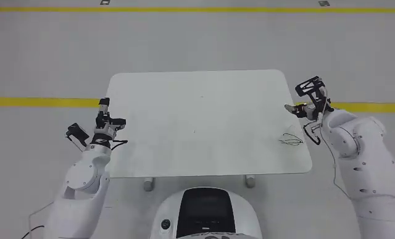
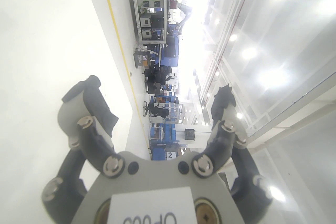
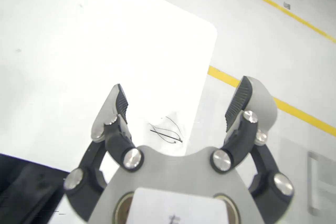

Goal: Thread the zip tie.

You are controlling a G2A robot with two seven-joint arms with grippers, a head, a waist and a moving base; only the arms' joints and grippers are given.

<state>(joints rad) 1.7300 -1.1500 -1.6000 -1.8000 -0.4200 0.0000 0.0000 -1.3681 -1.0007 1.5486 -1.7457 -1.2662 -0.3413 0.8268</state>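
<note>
Right gripper [image 3: 183, 95]: grey-and-black two-finger unit, fingers set wide apart, nothing held. Thin black plastic zip ties [image 3: 166, 135], a small loose bunch, are found just below it on the rounded white table [image 3: 78, 25], close to the edge nearest that gripper. Left gripper [image 2: 157, 88]: fingers also apart and empty, well apart from the ties. Progress is judged nil; grasping and threading are left. The right arm is held off the table's edge, angled down at the ties; the left arm is held beside the opposite edge, gripper tipped up toward the room.

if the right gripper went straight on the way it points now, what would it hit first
Likely the white table near its edge, just beyond the loose zip ties; the open right gripper has nothing nearer in line, though depth is unclear.
</note>
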